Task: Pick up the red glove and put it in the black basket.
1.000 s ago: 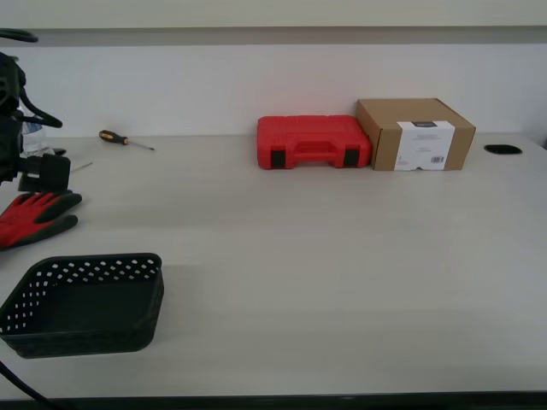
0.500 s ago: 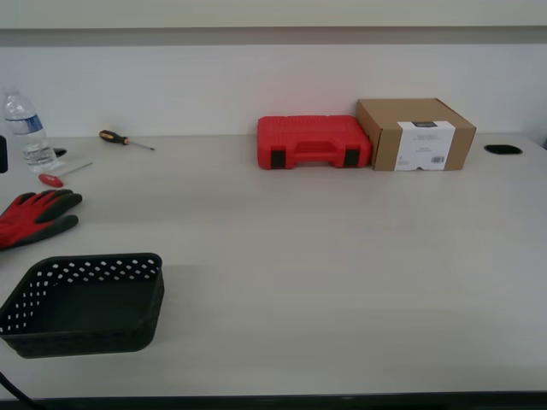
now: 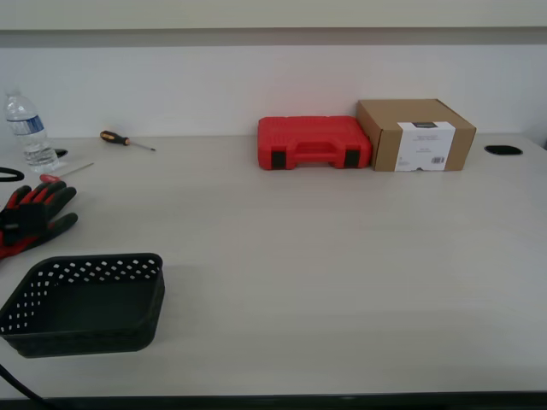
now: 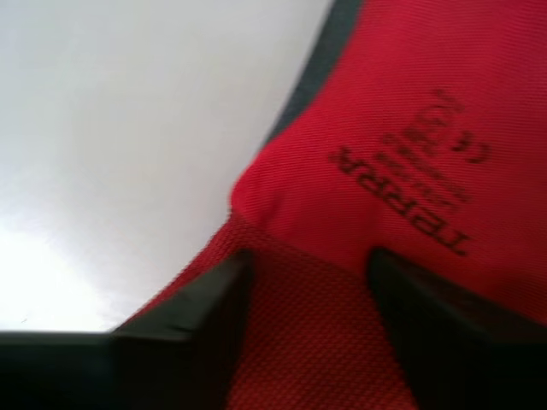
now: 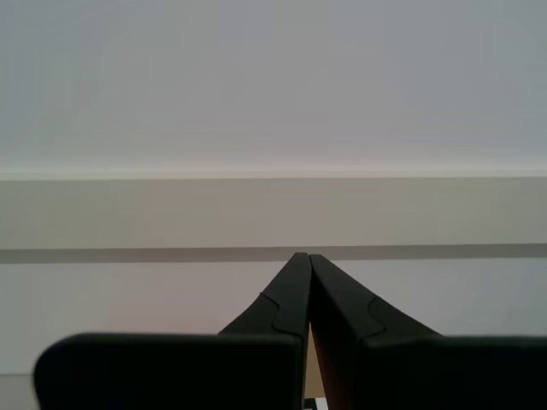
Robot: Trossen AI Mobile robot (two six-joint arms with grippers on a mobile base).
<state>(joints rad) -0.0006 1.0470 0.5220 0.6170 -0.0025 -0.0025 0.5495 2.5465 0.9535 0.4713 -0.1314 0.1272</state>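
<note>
Change since earlier: half a second ago the red glove (image 3: 34,215) lay flat with nothing on it; now its fingers are lifted and bunched, and a dark gripper part sits on it at the exterior view's left edge.
Landmark: the black basket (image 3: 85,304), near the front of the table (image 3: 342,256) toward the exterior view's left.
Red glove: just behind the black basket, apart from it, partly cut off by the exterior view's left edge. In the first wrist view the red knit back with dark printed lettering fills most of the picture.
My first gripper (image 4: 308,295): jaws spread a moderate way, both pressed down on the red fabric, which lies between them. Whether they have a hold on it, I cannot tell.
My second gripper (image 5: 306,295): jaws closed tip to tip with nothing between them, facing a pale wall, away from the table.
Black basket contents: nothing inside that I can see.
Red case (image 3: 314,142): far behind the basket, toward the back wall, touching a cardboard box (image 3: 416,134).
Water bottle (image 3: 27,132): behind the glove, well beyond the basket.
Screwdriver (image 3: 125,140): beside the bottle, also well behind the basket.
</note>
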